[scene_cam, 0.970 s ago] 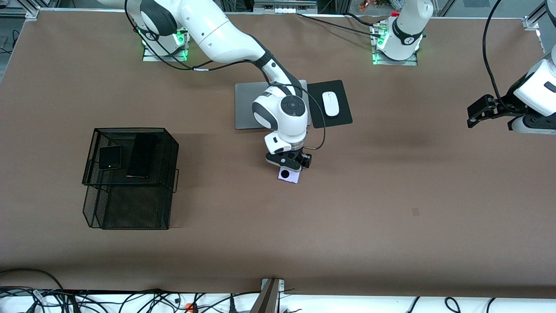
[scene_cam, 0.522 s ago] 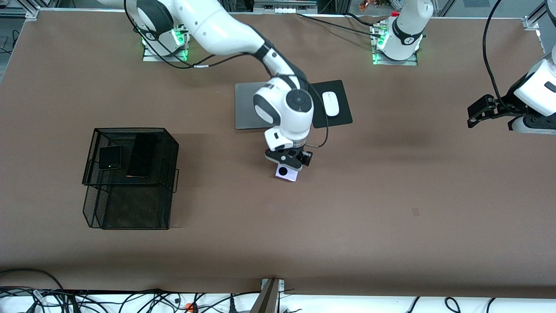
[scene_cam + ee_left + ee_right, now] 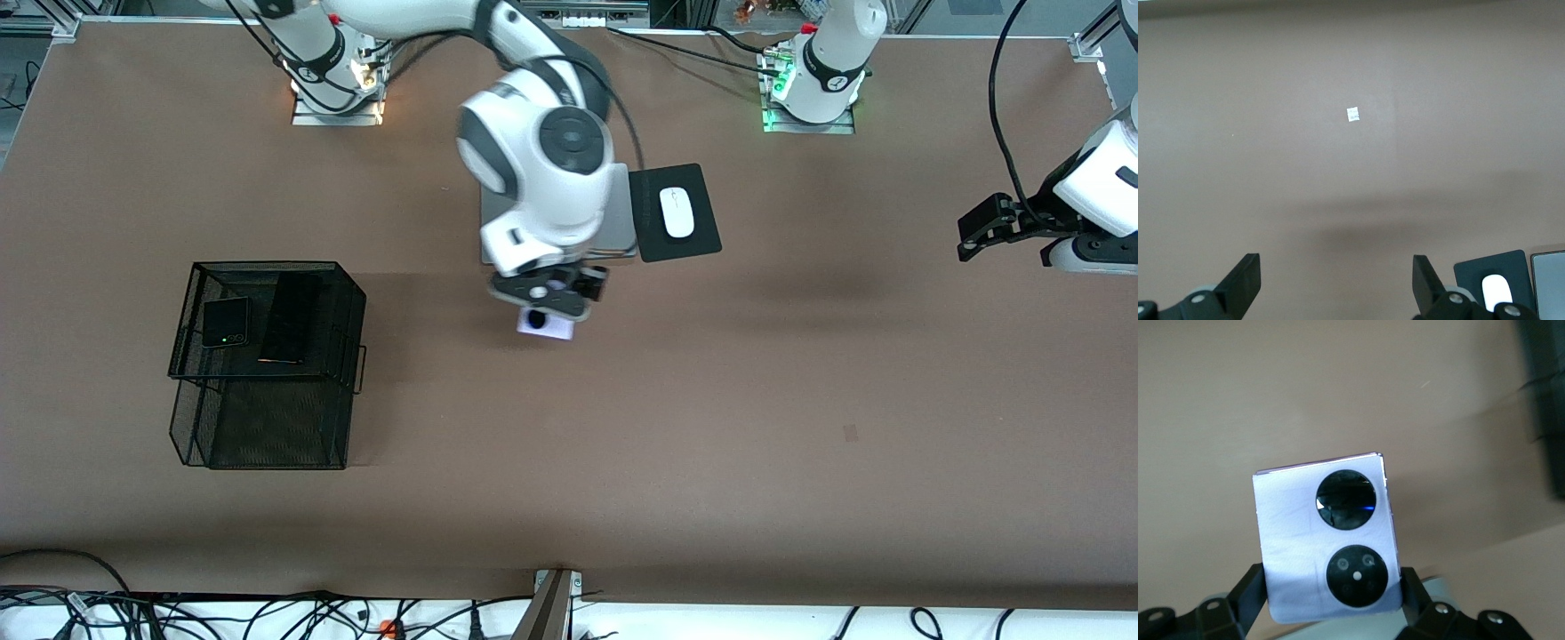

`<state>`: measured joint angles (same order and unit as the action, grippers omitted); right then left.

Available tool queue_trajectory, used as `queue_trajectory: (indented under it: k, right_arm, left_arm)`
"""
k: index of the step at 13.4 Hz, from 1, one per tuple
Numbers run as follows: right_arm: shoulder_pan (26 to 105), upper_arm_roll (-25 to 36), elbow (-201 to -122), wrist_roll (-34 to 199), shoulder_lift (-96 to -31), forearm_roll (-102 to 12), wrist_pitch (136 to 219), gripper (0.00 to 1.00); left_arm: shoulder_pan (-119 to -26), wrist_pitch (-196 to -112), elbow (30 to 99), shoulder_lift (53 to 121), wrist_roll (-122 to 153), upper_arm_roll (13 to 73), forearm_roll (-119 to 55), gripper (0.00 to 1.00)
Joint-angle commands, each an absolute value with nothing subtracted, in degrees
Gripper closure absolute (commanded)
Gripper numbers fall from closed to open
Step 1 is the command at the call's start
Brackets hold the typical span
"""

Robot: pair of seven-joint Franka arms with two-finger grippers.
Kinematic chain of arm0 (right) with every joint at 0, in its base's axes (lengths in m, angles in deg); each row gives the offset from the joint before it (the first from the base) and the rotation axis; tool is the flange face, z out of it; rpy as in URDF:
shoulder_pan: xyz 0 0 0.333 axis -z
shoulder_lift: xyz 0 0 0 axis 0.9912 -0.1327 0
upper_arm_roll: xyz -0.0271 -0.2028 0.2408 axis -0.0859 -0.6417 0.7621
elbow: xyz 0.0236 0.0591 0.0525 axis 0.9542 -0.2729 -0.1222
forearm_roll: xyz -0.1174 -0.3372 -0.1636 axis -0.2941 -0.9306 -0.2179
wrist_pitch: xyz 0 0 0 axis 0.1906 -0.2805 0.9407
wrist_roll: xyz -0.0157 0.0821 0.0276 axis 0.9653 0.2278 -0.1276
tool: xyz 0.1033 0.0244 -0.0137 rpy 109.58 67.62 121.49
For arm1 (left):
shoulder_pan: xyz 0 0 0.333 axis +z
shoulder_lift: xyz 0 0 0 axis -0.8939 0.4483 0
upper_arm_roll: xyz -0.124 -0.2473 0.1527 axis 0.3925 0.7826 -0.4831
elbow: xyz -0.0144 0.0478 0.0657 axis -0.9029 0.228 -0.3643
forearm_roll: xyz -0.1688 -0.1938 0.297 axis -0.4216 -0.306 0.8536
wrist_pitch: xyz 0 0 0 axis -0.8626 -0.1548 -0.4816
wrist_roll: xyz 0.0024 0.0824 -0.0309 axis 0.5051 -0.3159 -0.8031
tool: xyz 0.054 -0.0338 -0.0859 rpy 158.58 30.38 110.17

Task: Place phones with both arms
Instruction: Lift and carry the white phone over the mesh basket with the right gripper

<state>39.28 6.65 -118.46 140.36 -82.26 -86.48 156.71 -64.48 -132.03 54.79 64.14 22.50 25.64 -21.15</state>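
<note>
My right gripper (image 3: pixel 546 309) is shut on the white-lavender phone (image 3: pixel 548 327) and holds it in the air over the brown table, just off the silver laptop's edge. The right wrist view shows this phone (image 3: pixel 1325 540) flat between the fingers (image 3: pixel 1248 590), its two black circles facing the camera. A small squarish black phone (image 3: pixel 226 322) and a long slim black phone (image 3: pixel 291 318) lie in the black mesh basket (image 3: pixel 191 418) toward the right arm's end. My left gripper (image 3: pixel 975 229) waits open and empty over the left arm's end of the table, seen also as the left gripper (image 3: pixel 1336 277) above bare table.
A silver laptop (image 3: pixel 494 222) lies near the robots' bases, partly hidden by the right arm. Beside it a white mouse (image 3: pixel 677 212) rests on a black pad (image 3: pixel 702 238). Cables run along the table's edge nearest the front camera.
The right arm has risen with the white-lavender phone and carried it toward the basket's end of the table. The left arm has not moved.
</note>
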Motion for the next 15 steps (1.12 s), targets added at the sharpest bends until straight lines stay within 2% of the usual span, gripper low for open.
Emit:
queue_trajectory:
  k: [1,5,7,11,15]
  right_arm:
    - [41.94,2.20,-125.15,126.95,-76.22,-84.23,155.08,1.00]
    - [43.43,-14.04,-126.83,101.40,-74.80,-75.27,155.34,1.00]
    - [46.50,-18.98,-126.75,89.26,-75.94,-70.88,156.22,1.00]
    - [54.49,-20.76,-127.62,75.69,-80.23,-64.73,164.72,1.00]
    - [57.50,-20.76,-135.34,70.40,-82.79,-58.29,174.48,1.00]
  left_arm:
    - [-64.07,-132.14,55.79,62.96,23.51,25.82,-21.81,0.00]
    - [-63.98,-131.44,55.79,62.87,23.07,25.82,-21.81,0.00]
    - [-64.07,-131.53,55.79,62.87,23.15,25.91,-21.81,0.00]
    - [-64.07,-131.53,55.79,62.87,23.59,25.91,-21.81,0.00]
    - [-64.07,-131.62,55.79,62.87,23.68,25.91,-21.72,0.00]
